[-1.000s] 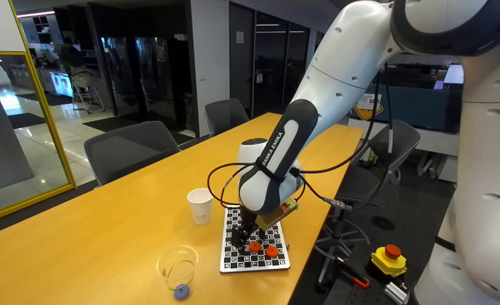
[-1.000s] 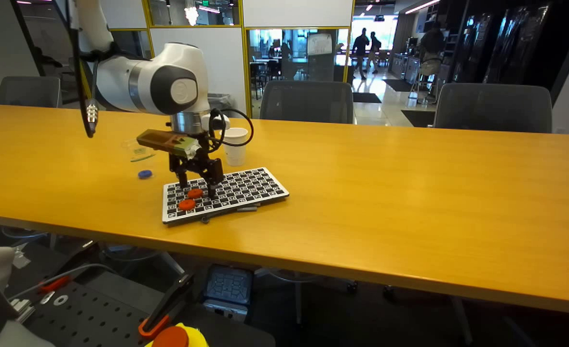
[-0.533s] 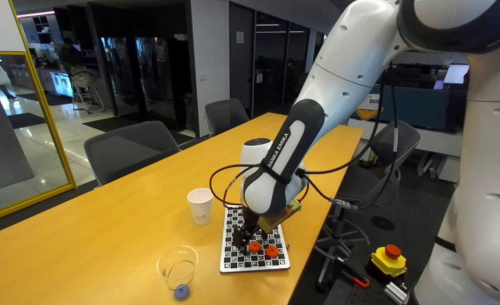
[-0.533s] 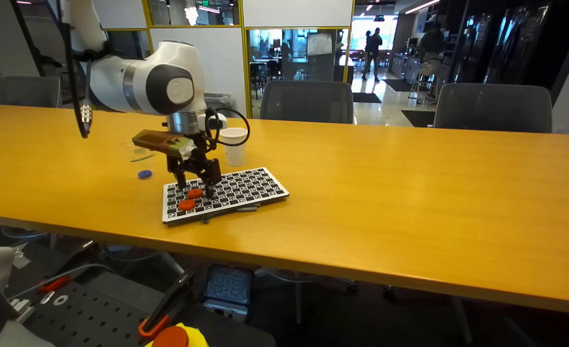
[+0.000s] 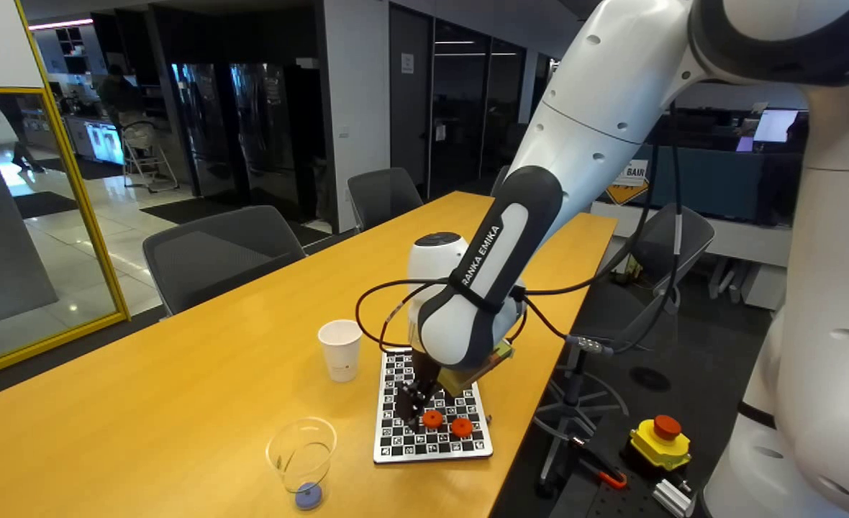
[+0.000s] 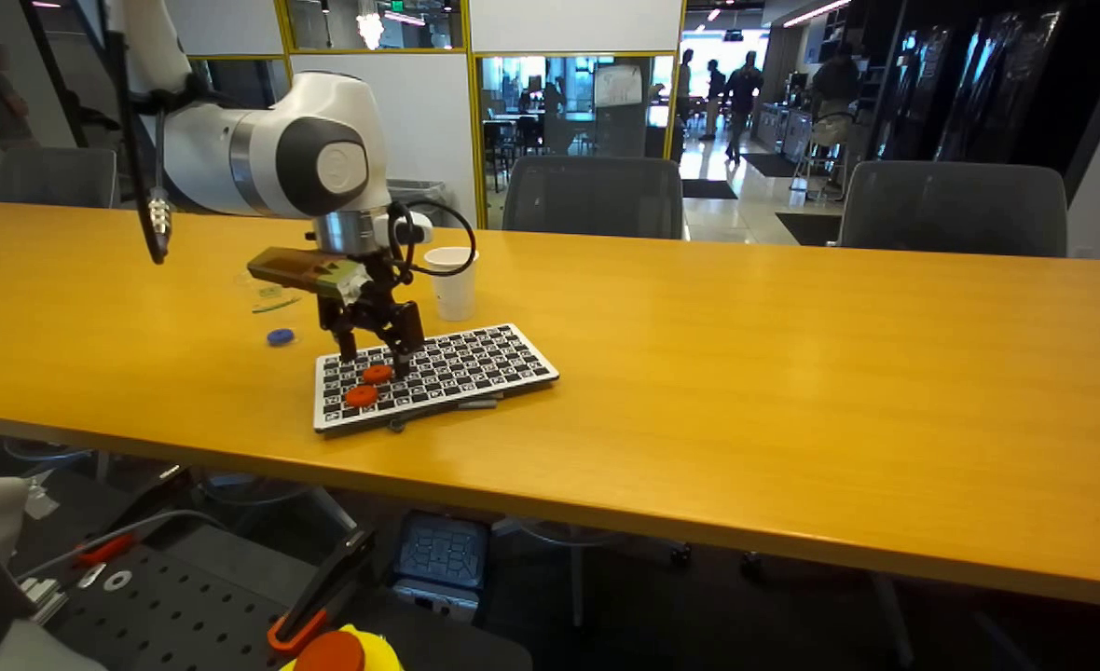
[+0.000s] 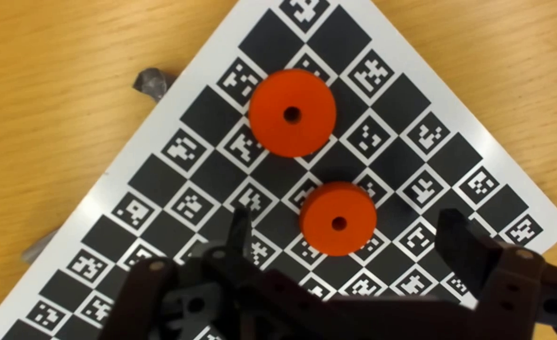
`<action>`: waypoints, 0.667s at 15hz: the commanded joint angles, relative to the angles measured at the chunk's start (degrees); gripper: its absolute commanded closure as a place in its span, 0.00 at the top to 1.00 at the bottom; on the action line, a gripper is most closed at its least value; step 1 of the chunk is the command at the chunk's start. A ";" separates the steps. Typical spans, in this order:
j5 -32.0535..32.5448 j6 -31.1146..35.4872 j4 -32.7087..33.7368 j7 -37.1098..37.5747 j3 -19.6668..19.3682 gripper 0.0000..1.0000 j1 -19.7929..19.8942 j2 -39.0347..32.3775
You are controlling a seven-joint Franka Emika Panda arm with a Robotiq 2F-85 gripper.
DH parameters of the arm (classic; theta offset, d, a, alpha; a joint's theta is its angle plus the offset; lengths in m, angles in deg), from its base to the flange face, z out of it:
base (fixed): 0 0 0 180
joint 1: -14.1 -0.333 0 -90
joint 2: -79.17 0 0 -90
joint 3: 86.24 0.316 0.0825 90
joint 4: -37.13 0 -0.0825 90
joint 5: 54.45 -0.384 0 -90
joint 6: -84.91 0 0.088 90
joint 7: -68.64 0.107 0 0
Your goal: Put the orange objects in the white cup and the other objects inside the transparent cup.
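Two orange discs with centre holes lie flat on the checkered board, the nearer one (image 7: 325, 238) and a second one (image 7: 292, 89). Both also show in an exterior view (image 6: 378, 374) (image 6: 362, 396). My gripper (image 7: 345, 222) is open and points down over the board, one finger on either side of the nearer disc, touching neither side. The gripper also shows in an exterior view (image 6: 376, 362). The white cup (image 5: 341, 352) stands upright beside the board. The transparent cup (image 5: 301, 453) stands upright, with a blue disc (image 5: 309, 496) showing at its bottom.
The checkered board (image 5: 432, 456) lies near the table edge. A grey metal piece (image 6: 477, 404) pokes out from under it. Cables (image 5: 381, 288) loop from the wrist near the white cup. Chairs (image 5: 223, 252) stand along the far table side.
My arm has shifted slightly, carrying the open gripper a little to the left and up in an exterior view. The discs, cups and board have stayed in place.
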 commanded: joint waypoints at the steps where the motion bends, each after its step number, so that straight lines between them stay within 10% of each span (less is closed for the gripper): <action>1: 1.46 0.73 -1.46 2.09 -0.70 1.00 -1.06 1.98; 3: 1.36 0.97 -1.62 2.16 -0.69 1.00 -1.07 1.99; 4: 1.44 1.52 -1.82 2.12 -0.69 0.75 -1.09 2.02; 10: 1.59 1.42 -1.98 2.48 -0.79 0.33 -1.20 1.95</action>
